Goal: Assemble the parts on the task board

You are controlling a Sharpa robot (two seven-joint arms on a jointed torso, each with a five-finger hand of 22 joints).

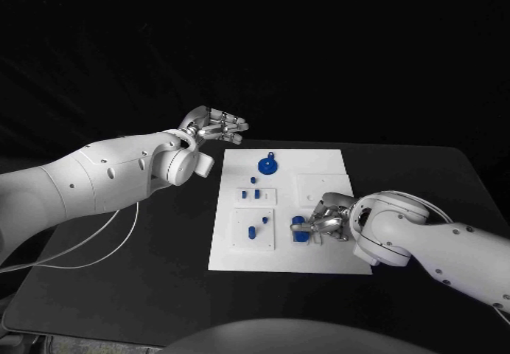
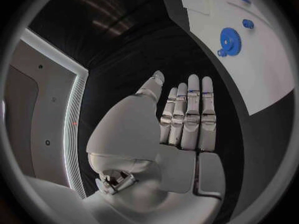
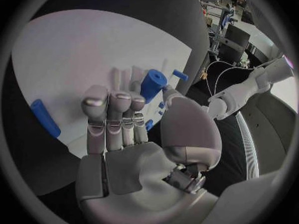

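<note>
The white task board (image 1: pixel 329 164) lies mid-table. Near its far end is a blue gear (image 1: pixel 268 165) with a small peg (image 1: pixel 253 179) just in front of it. Two short blue parts (image 1: pixel 250 195) stand in a middle block, and another blue part (image 1: pixel 252 232) sits in the near block. My right hand (image 1: pixel 322 221) is low over the board's near right part. Its thumb and fingers pinch an upright blue cylinder (image 3: pixel 152 83). A blue peg (image 3: pixel 45 117) lies flat on the board beside that hand (image 3: pixel 118 119). My left hand (image 1: pixel 216 125) is raised off the board's far left corner, fingers straight and holding nothing (image 2: pixel 187 114); the gear (image 2: pixel 229 37) lies to its right.
The black table (image 1: pixel 159 258) runs wide on both sides of the board. A thin white cable (image 1: pixel 101 236) hangs in a loop from my left arm over the table's left part. My left arm (image 3: pixel 243 92) is visible past the board in the right wrist view.
</note>
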